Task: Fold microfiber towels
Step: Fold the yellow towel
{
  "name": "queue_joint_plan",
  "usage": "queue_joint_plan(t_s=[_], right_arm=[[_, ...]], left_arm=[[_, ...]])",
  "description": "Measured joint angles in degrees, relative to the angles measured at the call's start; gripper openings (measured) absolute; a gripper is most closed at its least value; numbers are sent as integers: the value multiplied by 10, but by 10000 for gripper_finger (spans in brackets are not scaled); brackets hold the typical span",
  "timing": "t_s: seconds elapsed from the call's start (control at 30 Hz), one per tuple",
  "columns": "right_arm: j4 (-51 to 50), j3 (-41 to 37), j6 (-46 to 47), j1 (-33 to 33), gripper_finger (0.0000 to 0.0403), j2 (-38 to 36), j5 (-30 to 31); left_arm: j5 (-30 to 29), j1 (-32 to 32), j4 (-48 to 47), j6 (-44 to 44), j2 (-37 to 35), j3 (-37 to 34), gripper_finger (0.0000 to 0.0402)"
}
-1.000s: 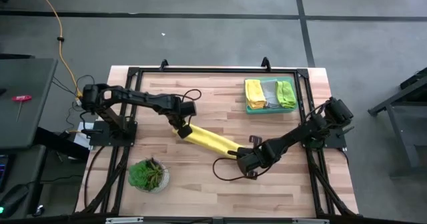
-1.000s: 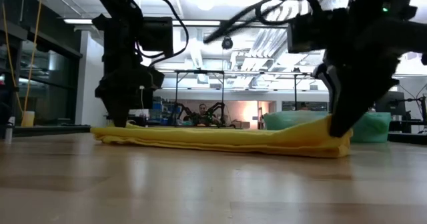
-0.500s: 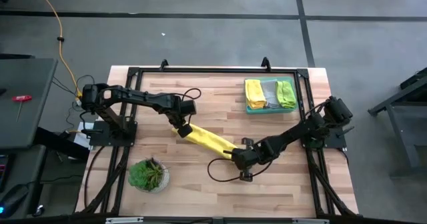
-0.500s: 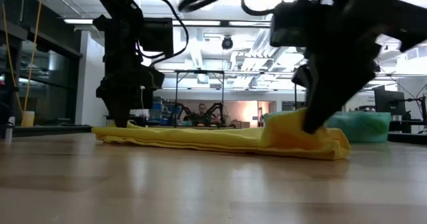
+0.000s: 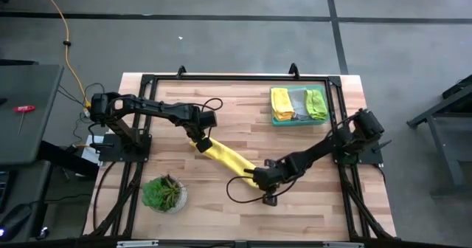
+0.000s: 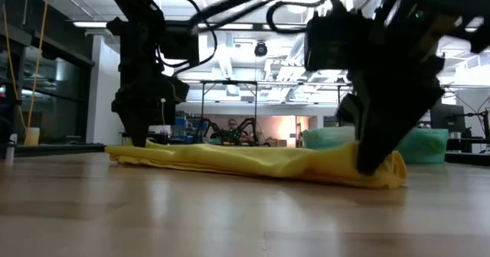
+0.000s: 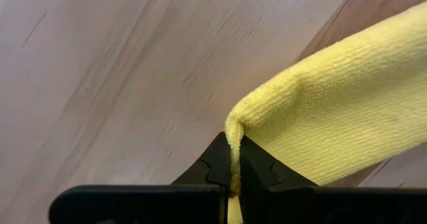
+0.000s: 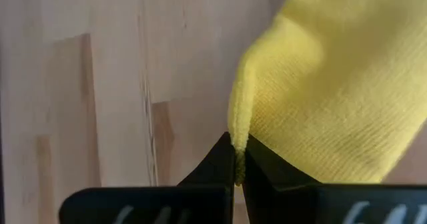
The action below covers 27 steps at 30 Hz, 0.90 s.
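Observation:
A bright yellow microfiber towel (image 5: 227, 158) lies as a long narrow band on the wooden table, slanting from the left middle toward the near right. My left gripper (image 5: 199, 142) is shut on its far-left end. My right gripper (image 5: 256, 177) is shut on its near-right end. In the low view the towel (image 6: 253, 162) rests flat between the two grippers. Other folded towels, yellow, pale grey and lime green, lie in the green tray (image 5: 325, 88) at the far right. My left gripper pinches a folded corner of the towel's far-left end (image 7: 235, 141) between its two fingertips, coming from above and pointing down. The rest of the towel lies slack on the table. My right gripper pinches a fold at the towel's near-right end (image 8: 239, 139) between its two fingertips, from above. That end (image 6: 383, 173) is bunched on the table under the fingers.
A small potted plant (image 5: 164, 193) stands at the near left. The tray with folded towels (image 5: 298, 103) sits at the far right. A black frame (image 5: 221, 77) runs round the table's edges. Bare wood lies near the front edge.
My right gripper has moved toward the table's near edge and a little left, dragging the towel's near-right end with it. The yellow band has grown shorter and bunches up at that end. The far-left end and my left gripper have stayed in place.

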Motion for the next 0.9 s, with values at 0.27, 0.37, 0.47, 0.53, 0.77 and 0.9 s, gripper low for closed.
queue_joint_plan(t_s=[0.27,0.37,0.47,0.53,0.77,0.9], right_arm=[[7,2,39,1,7,23,-5],[7,2,38,1,39,23,-8],[8,2,37,1,91,23,-14],[8,2,33,1,126,23,-14],[3,2,23,1,197,24,-16],[-7,2,21,0,201,24,-13]], left_arm=[[0,0,0,0,0,0,1],[-1,0,0,15,0,0,1],[-7,3,-1,34,0,0,1],[-16,8,-2,48,0,0,1],[-18,38,-13,148,0,0,1],[-15,56,-30,191,0,0,1]])
